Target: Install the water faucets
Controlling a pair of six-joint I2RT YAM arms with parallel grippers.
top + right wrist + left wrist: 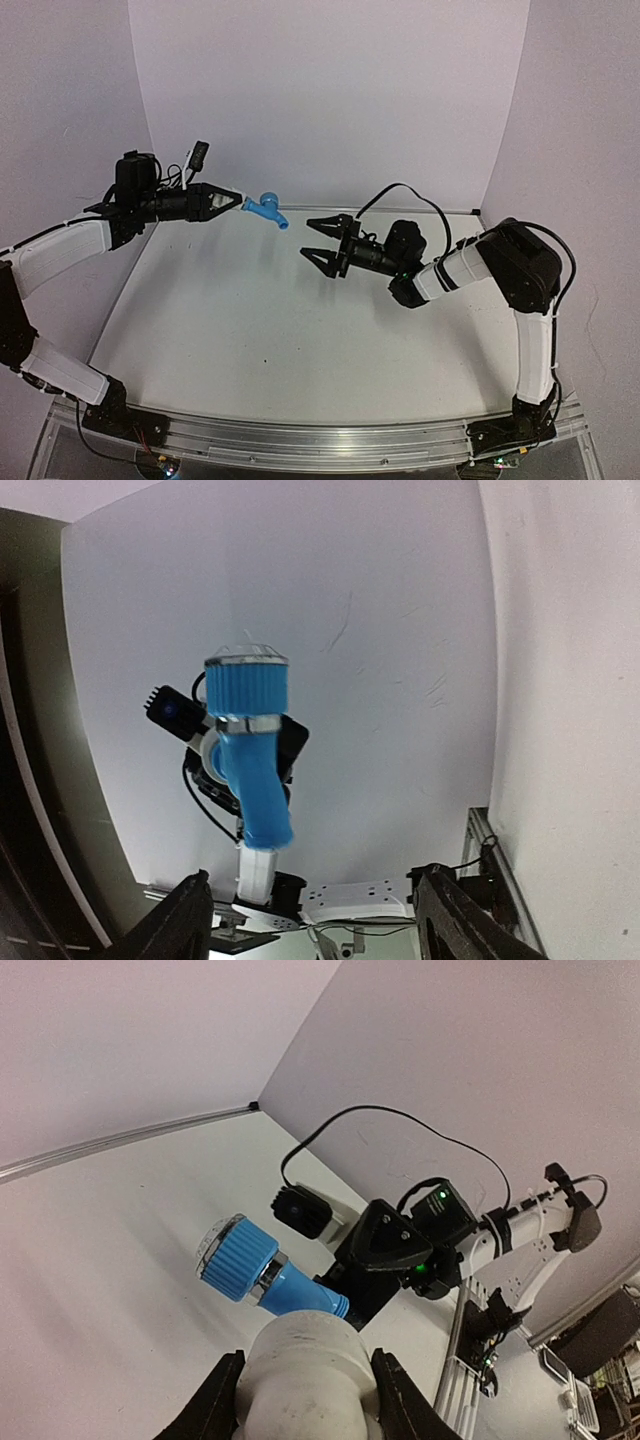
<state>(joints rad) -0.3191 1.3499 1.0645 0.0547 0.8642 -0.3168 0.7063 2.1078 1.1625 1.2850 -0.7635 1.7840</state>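
My left gripper (pixel 240 203) is shut on a white plastic fitting (pixel 305 1375), held in the air above the back of the table. A light-blue tap body (pixel 268 211) with a ribbed knob and bent spout sticks out from that fitting; it also shows in the left wrist view (pixel 270 1275) and the right wrist view (pixel 250 755). My right gripper (pixel 318 241) is open and empty, its fingers spread, pointing left at the tap from a short distance away. In the right wrist view the tap hangs in front of the open right gripper (pixel 310 920), clear of the fingers.
The white table (pixel 300 330) is walled by pale panels at the back and sides. A black cable (pixel 400 195) loops above the right wrist. An aluminium rail (pixel 320 440) runs along the near edge by the arm bases.
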